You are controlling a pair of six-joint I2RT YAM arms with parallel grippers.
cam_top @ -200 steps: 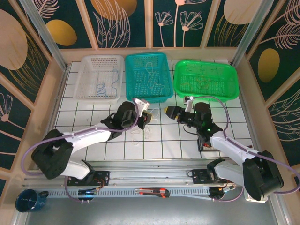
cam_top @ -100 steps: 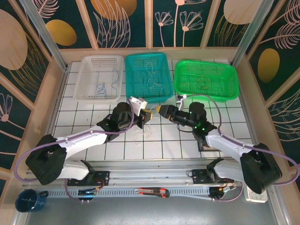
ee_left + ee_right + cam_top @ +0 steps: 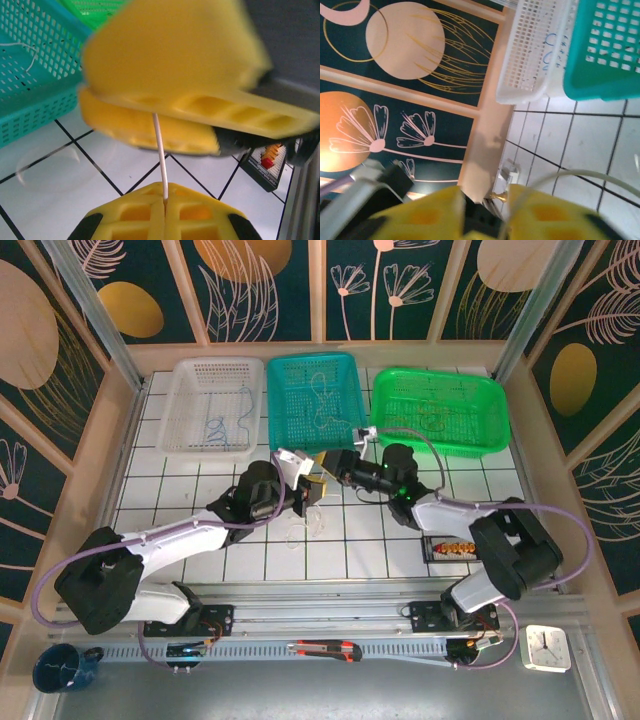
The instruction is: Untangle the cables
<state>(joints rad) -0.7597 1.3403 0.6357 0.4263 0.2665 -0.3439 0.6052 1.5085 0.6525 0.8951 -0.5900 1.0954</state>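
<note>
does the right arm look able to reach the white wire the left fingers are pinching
Likely yes: the right fingers sit right at the white wire, close to the left fingers, with nothing between.

One thin white cable (image 3: 159, 150) is pulled straight and taut just in front of the teal basket (image 3: 300, 450). Its bottom end is pinched in the closed left hand (image 3: 164, 201), and its top end vanishes between the right hand (image 3: 100, 97) fingers. Can't tell if that one's really clamping it. A small loose tangle (image 3: 305, 525) of whitish loops lies flat on the surface, a bit nearer than the basket. Inside the teal basket sits another squiggly white wire (image 3: 322, 400). A bluish wire (image 3: 215, 427) curls in the white basket (image 3: 205, 451) left of it. There's also a thin loop (image 3: 432, 420), colour hard to make out, in the green basket (image 3: 440, 448) on its right.
</note>
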